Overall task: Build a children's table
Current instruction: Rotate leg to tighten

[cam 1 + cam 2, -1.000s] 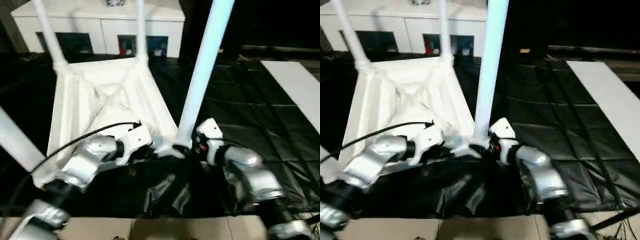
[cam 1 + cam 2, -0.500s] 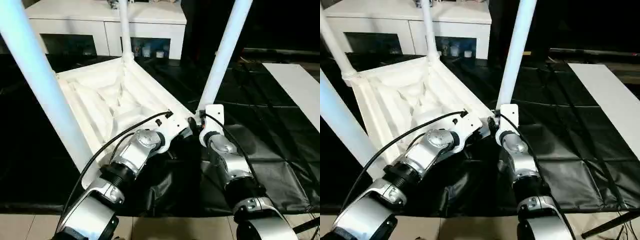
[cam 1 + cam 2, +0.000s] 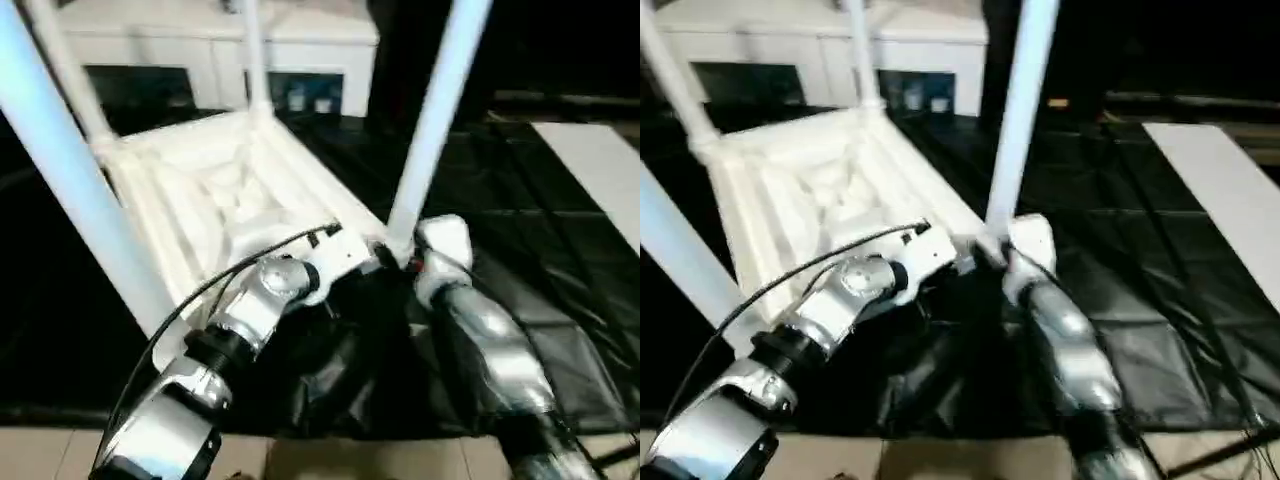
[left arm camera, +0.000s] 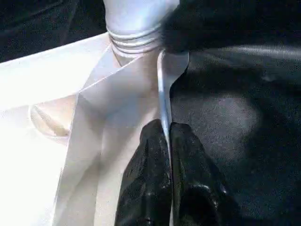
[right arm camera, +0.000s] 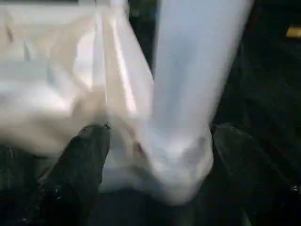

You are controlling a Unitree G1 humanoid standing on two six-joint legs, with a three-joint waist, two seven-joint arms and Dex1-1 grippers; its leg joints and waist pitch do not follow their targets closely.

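Tabletop's rim (image 4: 162, 94) between left tool's (image 4: 165, 141) fingertips.

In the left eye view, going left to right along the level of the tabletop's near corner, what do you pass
Big near-left leg → ribbed underside of the upturned tabletop → left gripper at the rim → near-right leg → right gripper → black floor sheet → white board.
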